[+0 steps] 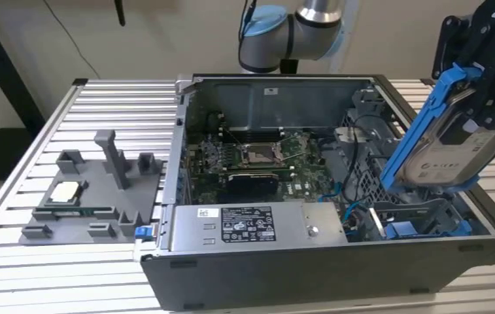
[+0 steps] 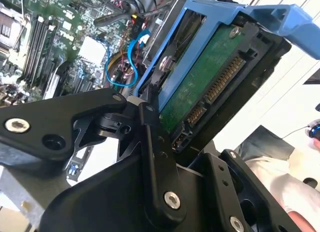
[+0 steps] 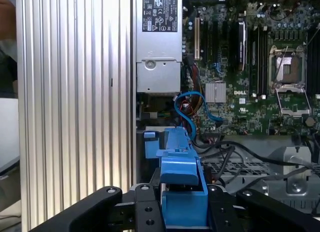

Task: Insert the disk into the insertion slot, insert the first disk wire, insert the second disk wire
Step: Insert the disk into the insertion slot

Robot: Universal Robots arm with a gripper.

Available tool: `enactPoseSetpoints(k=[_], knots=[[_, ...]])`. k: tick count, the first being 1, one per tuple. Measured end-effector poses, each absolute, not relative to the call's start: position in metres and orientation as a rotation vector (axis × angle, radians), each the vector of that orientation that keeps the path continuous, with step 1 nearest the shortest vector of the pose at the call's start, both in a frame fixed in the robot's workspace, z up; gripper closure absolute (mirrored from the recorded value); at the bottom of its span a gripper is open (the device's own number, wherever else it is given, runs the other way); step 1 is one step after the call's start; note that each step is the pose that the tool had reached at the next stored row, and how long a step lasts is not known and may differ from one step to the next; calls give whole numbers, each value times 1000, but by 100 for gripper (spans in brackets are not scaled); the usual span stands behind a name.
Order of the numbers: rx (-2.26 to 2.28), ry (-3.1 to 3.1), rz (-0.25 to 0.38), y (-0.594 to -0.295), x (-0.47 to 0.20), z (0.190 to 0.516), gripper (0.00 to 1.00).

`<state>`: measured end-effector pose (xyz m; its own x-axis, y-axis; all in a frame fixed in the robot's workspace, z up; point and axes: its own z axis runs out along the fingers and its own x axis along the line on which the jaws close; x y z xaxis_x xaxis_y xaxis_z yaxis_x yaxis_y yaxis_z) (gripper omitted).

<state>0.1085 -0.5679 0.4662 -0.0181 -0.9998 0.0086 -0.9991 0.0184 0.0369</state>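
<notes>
My gripper [image 1: 484,82] is shut on the disk [image 1: 446,145], a silver-grey drive with a white label in a bright blue caddy. The disk hangs tilted, lower end down, over the front corner of the open computer case at the exterior view's right. Its lower edge sits just above the insertion slot [image 1: 414,219], a dark-grey bay with blue fittings [image 1: 399,230]. The second wrist view shows the disk's green circuit board [image 2: 200,87] and connector pins between my black fingers [image 2: 151,142]. In the first wrist view the caddy's blue edge [image 3: 182,184] stands over the bay. A blue wire [image 3: 192,108] loops beside it.
The grey power-supply box [image 1: 247,226] lies along the case's front, next to the bay. The motherboard [image 1: 256,157] with its CPU socket fills the case floor. A grey fixture tray [image 1: 90,196] holding a chip sits on the slatted table. A person's sleeve [image 2: 272,159] is nearby.
</notes>
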Motion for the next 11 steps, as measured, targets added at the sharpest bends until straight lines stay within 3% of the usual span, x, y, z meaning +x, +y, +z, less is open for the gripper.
enactPoseSetpoints(k=[11], knots=[[2178,-2219,-32,-568,109,459,67]])
